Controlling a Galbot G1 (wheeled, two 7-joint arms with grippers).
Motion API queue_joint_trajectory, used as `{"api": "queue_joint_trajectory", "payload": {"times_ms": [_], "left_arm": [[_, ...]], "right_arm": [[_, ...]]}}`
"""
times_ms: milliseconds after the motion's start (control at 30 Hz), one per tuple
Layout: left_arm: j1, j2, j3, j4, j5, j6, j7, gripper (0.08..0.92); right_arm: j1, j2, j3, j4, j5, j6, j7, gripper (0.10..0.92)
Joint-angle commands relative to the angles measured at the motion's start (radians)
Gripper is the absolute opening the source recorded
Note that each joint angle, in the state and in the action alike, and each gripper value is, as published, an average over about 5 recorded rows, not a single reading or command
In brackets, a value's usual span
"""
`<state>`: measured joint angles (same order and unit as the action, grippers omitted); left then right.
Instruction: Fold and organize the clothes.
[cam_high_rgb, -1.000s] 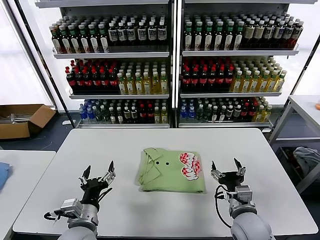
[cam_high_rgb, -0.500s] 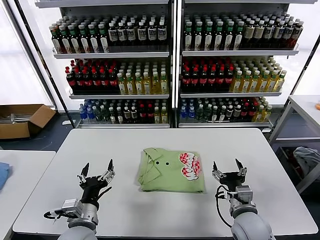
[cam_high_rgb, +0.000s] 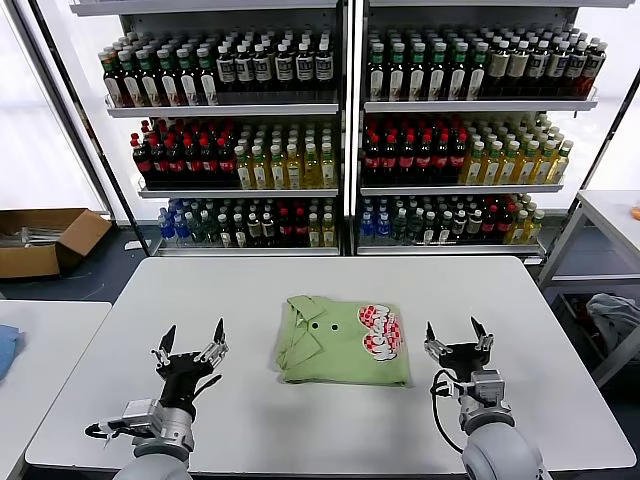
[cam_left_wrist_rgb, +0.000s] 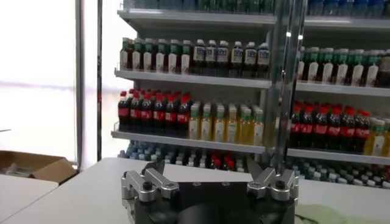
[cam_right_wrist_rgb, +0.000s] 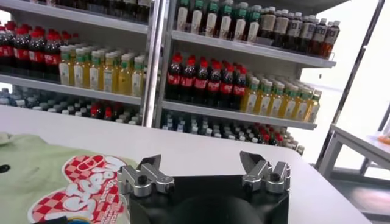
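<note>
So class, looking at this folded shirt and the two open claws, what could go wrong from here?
1. The polo shirt is soft and already folded; a pinch from the right claw beside it could drag the layers apart.
2. The left claw sits farther off, so uneven pulls might skew the fold.

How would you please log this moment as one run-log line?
polo shirt: folded, table centre | left gripper: open, empty, shirt's left | right gripper: open, empty, shirt's right
</note>
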<state>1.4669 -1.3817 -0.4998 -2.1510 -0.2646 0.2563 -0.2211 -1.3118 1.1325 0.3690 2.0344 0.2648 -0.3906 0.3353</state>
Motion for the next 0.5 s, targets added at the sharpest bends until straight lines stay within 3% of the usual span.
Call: {"api": "queue_joint_trajectory", "payload": {"times_ms": [33,500], "left_arm": [[-0.001,0.0,0.001,0.001,0.03,0.009,0.018,0.823],[-0.006,0.005,-0.003,0.003,0.029,0.016,0.033,0.823]], "right_arm": [[0.002,0.002,-0.003,-0.005,-0.002,0.003,-0.005,0.823],[0.009,0.007,-0.006,-0.013,-0.004,0.006,-0.008,0.823]]}}
